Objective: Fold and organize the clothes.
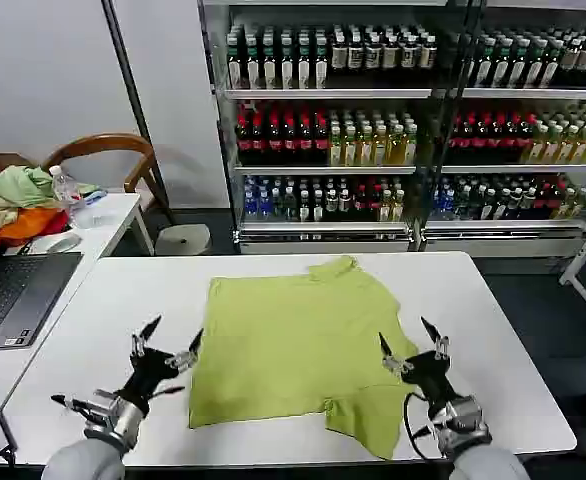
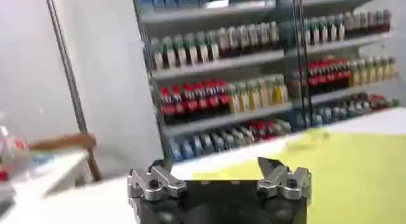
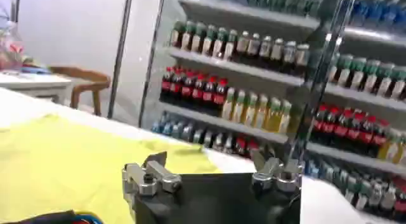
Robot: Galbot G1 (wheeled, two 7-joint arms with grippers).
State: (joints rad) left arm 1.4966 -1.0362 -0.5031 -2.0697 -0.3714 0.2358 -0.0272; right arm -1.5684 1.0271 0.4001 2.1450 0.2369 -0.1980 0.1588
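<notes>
Lime T-shirt (image 1: pixel 298 345) spread flat on the white surface (image 1: pixel 493 320), centre of the head view, collar end toward the right, hem toward the left. Long axis roughly left to right, skewed a little: lower right corner drooping down past the rest, one fold or sleeve bunched near the collar end.

Left hand (image 1: pixel 165 348) poised at lower left, fingers spread apart, empty, just beside the shirt's left edge and not touching cloth. Right hand (image 1: pixel 408 347) poised at lower right, fingers likewise parted, empty, hovering right at the shirt's right edge, possibly over the cloth itself. Both about level with the lower half of the shirt, one to each side; the right looking slightly the nearer to fabric.

Left wrist view: parted fingers of the left hand (image 2: pixel 219 174) in the foreground, yellow cloth (image 2: pixel 355 174) off toward the lower right. Right wrist view: right hand (image 3: pixel 212 171) open, cloth (image 3: pixel 70 162) filling the lower left.

Thin cotton, soft, matte, lightly creased, lying limp with no stiffness. Likely to slip and drag on the smooth top unless pinched right at the edge. Probably a side-edge pinch next, each hand reaching inward toward its own side.

Heap of other garments (image 1: pixel 18 205) and a laptop (image 1: pixel 13 295) on a side desk, upper left. Drink shelves (image 1: pixel 393 120) behind.
</notes>
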